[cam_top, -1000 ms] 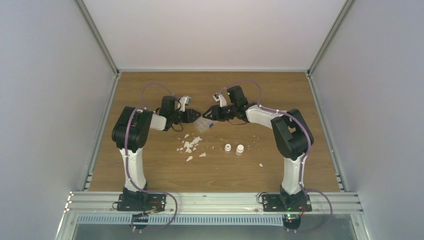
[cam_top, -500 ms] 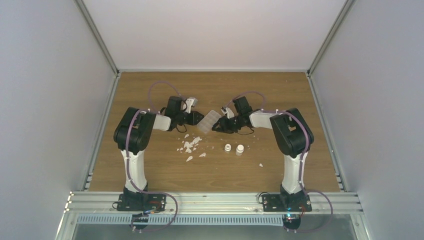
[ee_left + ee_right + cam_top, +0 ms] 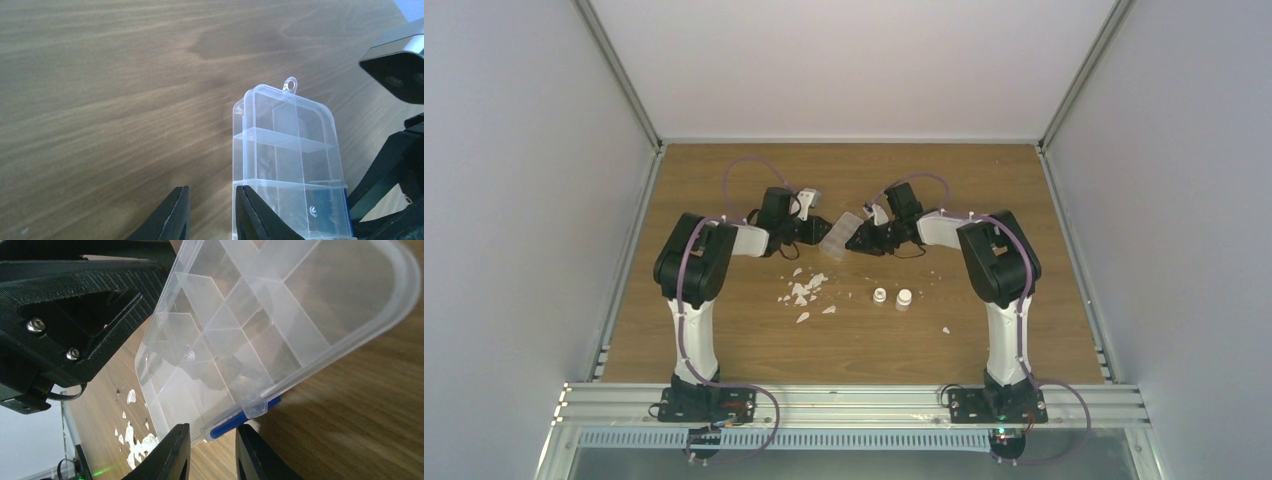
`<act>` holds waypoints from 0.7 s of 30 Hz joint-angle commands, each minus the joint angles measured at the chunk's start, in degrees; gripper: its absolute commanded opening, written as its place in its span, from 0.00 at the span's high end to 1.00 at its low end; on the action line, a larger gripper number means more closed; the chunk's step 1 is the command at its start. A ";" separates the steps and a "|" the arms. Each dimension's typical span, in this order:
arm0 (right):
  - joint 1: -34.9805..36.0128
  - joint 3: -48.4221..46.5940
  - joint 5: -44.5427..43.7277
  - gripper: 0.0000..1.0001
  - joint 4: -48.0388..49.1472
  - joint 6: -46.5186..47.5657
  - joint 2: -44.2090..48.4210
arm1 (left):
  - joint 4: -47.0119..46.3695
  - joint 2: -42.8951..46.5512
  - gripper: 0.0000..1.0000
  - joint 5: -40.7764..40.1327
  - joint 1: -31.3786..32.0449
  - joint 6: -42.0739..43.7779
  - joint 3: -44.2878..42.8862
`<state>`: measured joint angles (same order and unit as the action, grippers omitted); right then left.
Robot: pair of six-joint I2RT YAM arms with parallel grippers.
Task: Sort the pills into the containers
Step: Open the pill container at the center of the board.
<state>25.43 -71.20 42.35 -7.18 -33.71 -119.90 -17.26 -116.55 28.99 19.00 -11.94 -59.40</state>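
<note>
Both arms are built alike: glossy black joint housings, bulkiest at the elbow, alternate with smooth white links. The left arm (image 3: 692, 262) and right arm (image 3: 999, 262) are each bolted to a black base plate (image 3: 704, 403). A thin purple cable (image 3: 726, 185) runs along each arm, tied against the white links and looping free near the wrist. A small green light (image 3: 1002, 436) glows by the right base. The left hand (image 3: 210, 220) and right hand (image 3: 210, 455) have matte black, tapered fingers (image 3: 175, 217). The left hand's housing is finely ribbed black plastic with two silver screws (image 3: 35, 326).
</note>
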 commanded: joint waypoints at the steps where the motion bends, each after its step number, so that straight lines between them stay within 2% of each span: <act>1: 0.02 -5.41 -2.63 0.40 0.94 0.56 2.43 | 1.67 -2.02 0.38 2.87 2.61 1.25 -1.69; 21: 1.62 -11.94 -1.39 0.39 1.18 -1.08 0.83 | 8.26 -4.83 0.37 -1.82 5.67 4.44 -6.32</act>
<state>25.45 -80.29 39.99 -9.37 -34.44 -118.04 -12.49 -119.09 23.99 20.97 -8.67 -65.08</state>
